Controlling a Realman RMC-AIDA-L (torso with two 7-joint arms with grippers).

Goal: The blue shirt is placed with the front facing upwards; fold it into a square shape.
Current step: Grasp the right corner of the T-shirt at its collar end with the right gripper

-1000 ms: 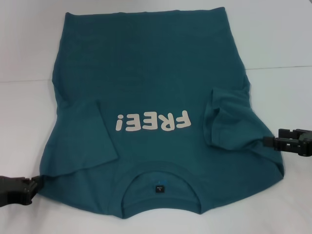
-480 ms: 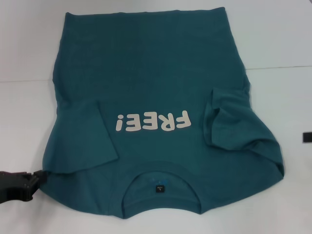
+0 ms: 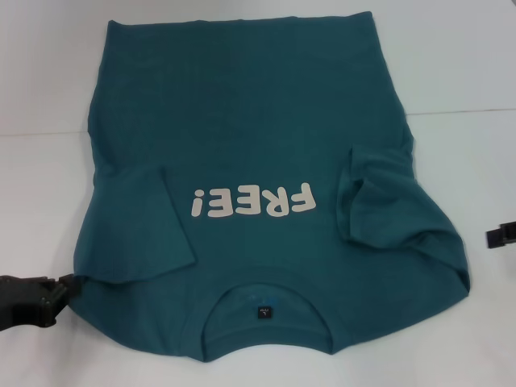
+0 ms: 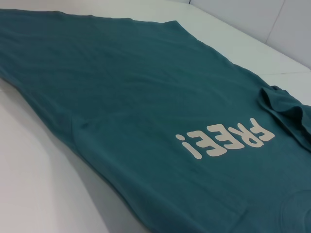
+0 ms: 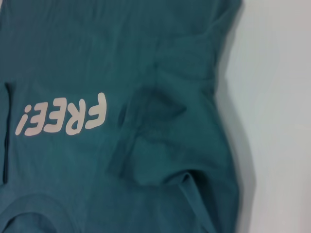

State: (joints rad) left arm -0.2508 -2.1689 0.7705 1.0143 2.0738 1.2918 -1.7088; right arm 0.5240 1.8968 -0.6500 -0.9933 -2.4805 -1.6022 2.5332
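Note:
The blue shirt (image 3: 242, 121) lies front up on the white table, its cream "FREE!" print (image 3: 251, 201) facing me upside down and its collar (image 3: 262, 310) nearest me. Both sleeves are folded inward: the left one (image 3: 153, 230) lies flat, the right one (image 3: 379, 201) is rumpled. My left gripper (image 3: 63, 289) rests at the shirt's near left shoulder edge, touching the cloth. Only the tip of my right gripper (image 3: 493, 237) shows at the right border, apart from the shirt. The wrist views show the shirt (image 4: 121, 97) (image 5: 73, 58) but no fingers.
The white table (image 3: 468, 81) surrounds the shirt, with bare surface to the left, right and front. A seam line in the table runs across behind the shirt's middle (image 3: 459, 111).
My right gripper has pulled away to the right from the folded right sleeve, almost out of view. My left gripper has edged slightly up along the shoulder edge.

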